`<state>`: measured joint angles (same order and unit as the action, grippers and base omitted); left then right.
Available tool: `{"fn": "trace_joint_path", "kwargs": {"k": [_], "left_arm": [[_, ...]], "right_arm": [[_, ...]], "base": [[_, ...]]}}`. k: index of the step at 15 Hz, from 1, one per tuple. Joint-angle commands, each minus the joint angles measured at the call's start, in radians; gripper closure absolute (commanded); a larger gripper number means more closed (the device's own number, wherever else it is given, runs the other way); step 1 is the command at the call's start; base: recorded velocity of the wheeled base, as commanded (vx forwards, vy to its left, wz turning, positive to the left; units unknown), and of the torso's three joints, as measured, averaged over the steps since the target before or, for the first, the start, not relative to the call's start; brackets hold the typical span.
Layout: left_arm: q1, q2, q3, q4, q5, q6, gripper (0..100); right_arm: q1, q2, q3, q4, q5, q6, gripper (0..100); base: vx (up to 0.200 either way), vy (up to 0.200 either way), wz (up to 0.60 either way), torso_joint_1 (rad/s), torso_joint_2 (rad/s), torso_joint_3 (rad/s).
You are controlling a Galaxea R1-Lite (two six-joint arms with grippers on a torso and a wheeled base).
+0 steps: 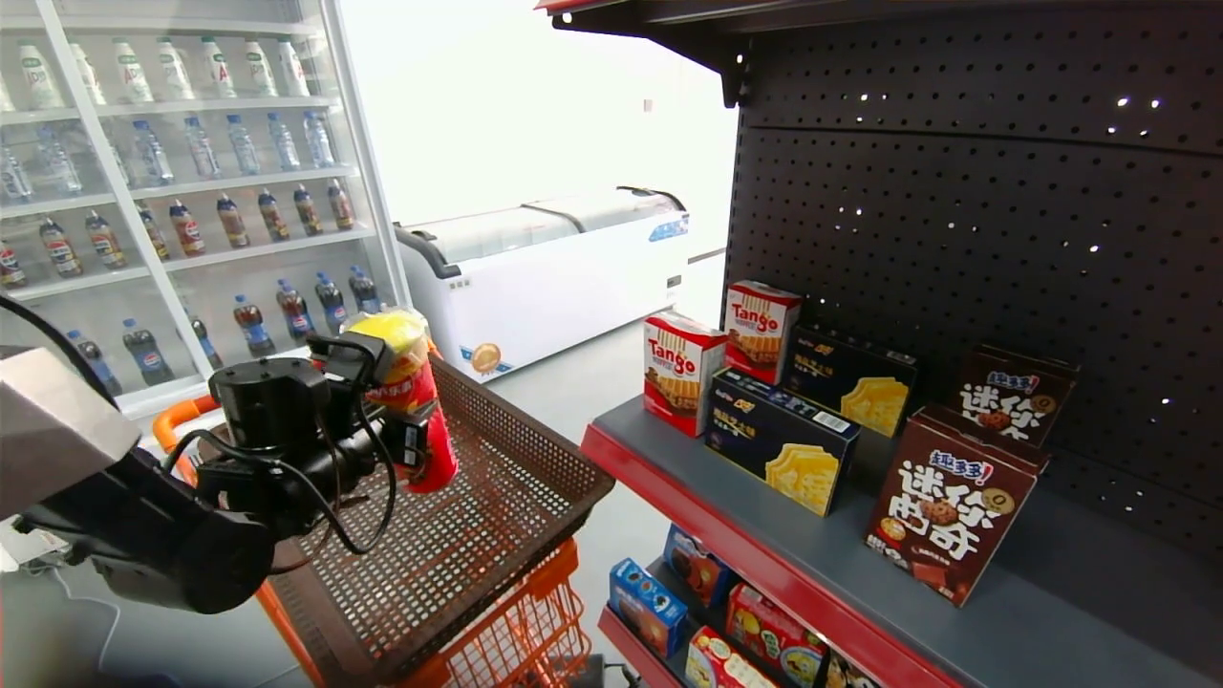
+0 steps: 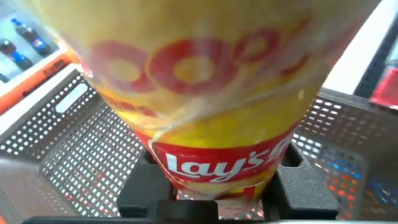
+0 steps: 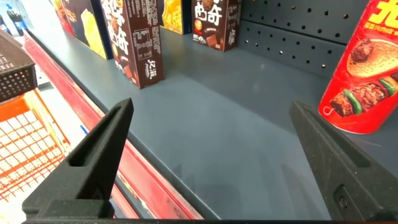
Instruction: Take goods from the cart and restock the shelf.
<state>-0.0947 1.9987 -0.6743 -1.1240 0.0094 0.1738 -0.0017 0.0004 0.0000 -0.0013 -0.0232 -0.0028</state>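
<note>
1. The left gripper (image 1: 413, 428) is clenched on a chips canister (image 1: 420, 387), its pads pressed to opposite sides of the tube.
2. The canister is red and yellow with a yellow lid. It is held nearly upright, lid uppermost and leaning a little, above the cart's brown mesh basket (image 1: 535, 449) and clear of the mesh floor.
3. In the left wrist view the canister (image 2: 211, 93) looms close. The left gripper (image 2: 221, 190) has a black pad on either side of the canister's red band, with perforated basket walls beyond.
4. An orange wire basket (image 1: 521, 640) sits lower on the cart, beneath the brown one.
5. The right gripper (image 3: 211, 107) is released, its two black fingers spread wide above a bare stretch of the grey shelf (image 3: 236, 124).
6. Near that gripper a red canister (image 3: 367, 68) stands upright on the shelf by the pegboard back.
7. On the shelf (image 1: 1051, 621), which stands just beside the cart, two red-and-white wafer boxes (image 1: 680, 373) are nearest the cart. Next come two dark blue boxes (image 1: 783, 440), then two brown boxes (image 1: 946, 506), all upright in front-and-back pairs.
8. A lower shelf holds more packs, among them a blue box (image 1: 645, 602).
9. Behind the cart stand a glass-door fridge (image 1: 191, 191) full of bottles and a white chest freezer (image 1: 554, 268).
</note>
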Motion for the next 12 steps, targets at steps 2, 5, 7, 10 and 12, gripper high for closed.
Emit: {"fn": "trace_joint_path", "kwargs": {"k": [2, 5, 7, 10, 12], "left_arm": [[0.006, -0.198, -0.08, 0.119, -0.166, -0.007, 100], [-0.013, -0.304, -0.11, 0.299, -0.243, -0.051, 100], [-0.068, -0.35, -0.097, 0.343, -0.296, -0.07, 100], [-0.172, -0.465, -0.126, 0.512, -0.367, -0.068, 100], [-0.231, -0.526, -0.143, 0.636, -0.378, -0.07, 100]], "right_arm": [[0.0, 0.001, 0.0, 0.0, 0.0, 0.0, 0], [0.0, 0.001, 0.0, 0.0, 0.0, 0.0, 0], [0.0, 0.0, 0.0, 0.0, 0.0, 0.0, 0], [0.0, 0.0, 0.0, 0.0, 0.0, 0.0, 0], [0.0, 0.001, 0.0, 0.0, 0.0, 0.0, 0]], "base": [[0.0, 0.0, 0.0, 0.0, 0.0, 0.0], [0.0, 0.0, 0.0, 0.0, 0.0, 0.0], [0.0, 0.0, 0.0, 0.0, 0.0, 0.0], [0.0, 0.0, 0.0, 0.0, 0.0, 0.0], [0.0, 0.0, 0.0, 0.0, 0.0, 0.0]]}}
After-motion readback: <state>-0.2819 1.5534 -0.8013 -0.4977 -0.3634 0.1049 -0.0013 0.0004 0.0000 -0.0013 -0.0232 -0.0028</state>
